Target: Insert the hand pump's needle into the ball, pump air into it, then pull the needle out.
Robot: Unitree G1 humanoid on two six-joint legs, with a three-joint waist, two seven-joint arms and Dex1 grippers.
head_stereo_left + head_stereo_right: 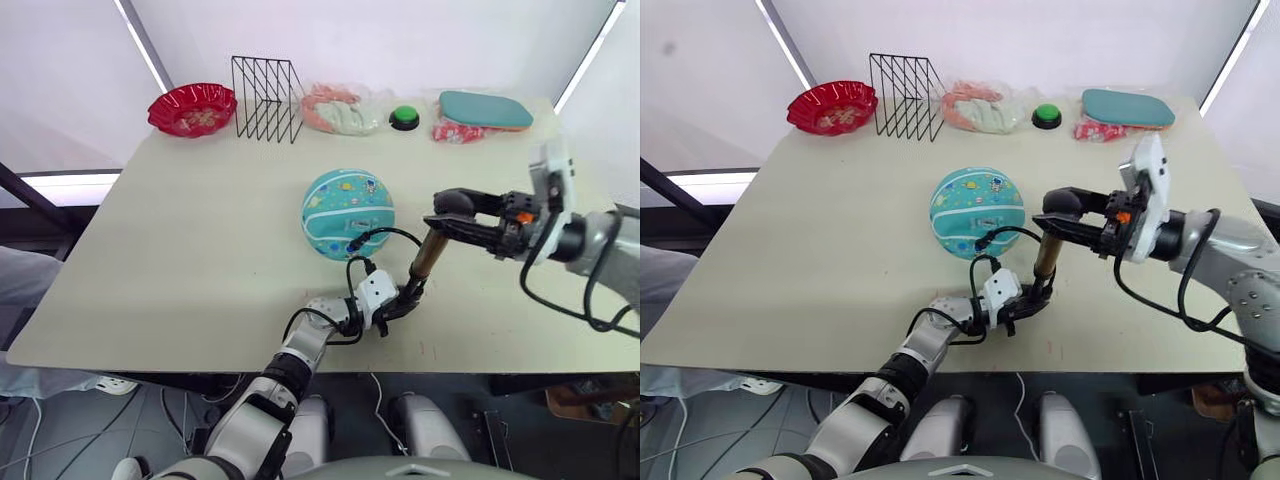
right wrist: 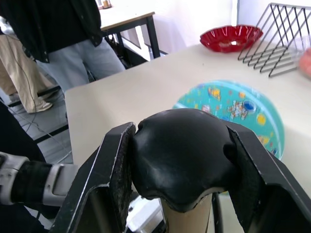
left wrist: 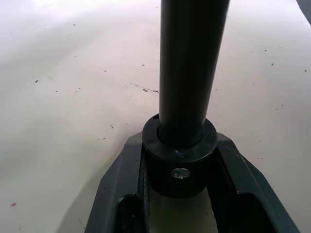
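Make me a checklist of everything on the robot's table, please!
Surface: beige table, a few small specks.
Ball: teal ball mid-table, hose running to its near side.
Needle: too small to tell.
Pump: pump upright, near the ball.
Clutter: along the far edge, red bowl, wire rack, plastic bag, green button, teal pad on a red packet.
Grippers: left gripper clamps the pump's base; right gripper clamps its black top knob.
Cables: black cables loop along both arms.
Surroundings: people stand by another table; cables on the floor.
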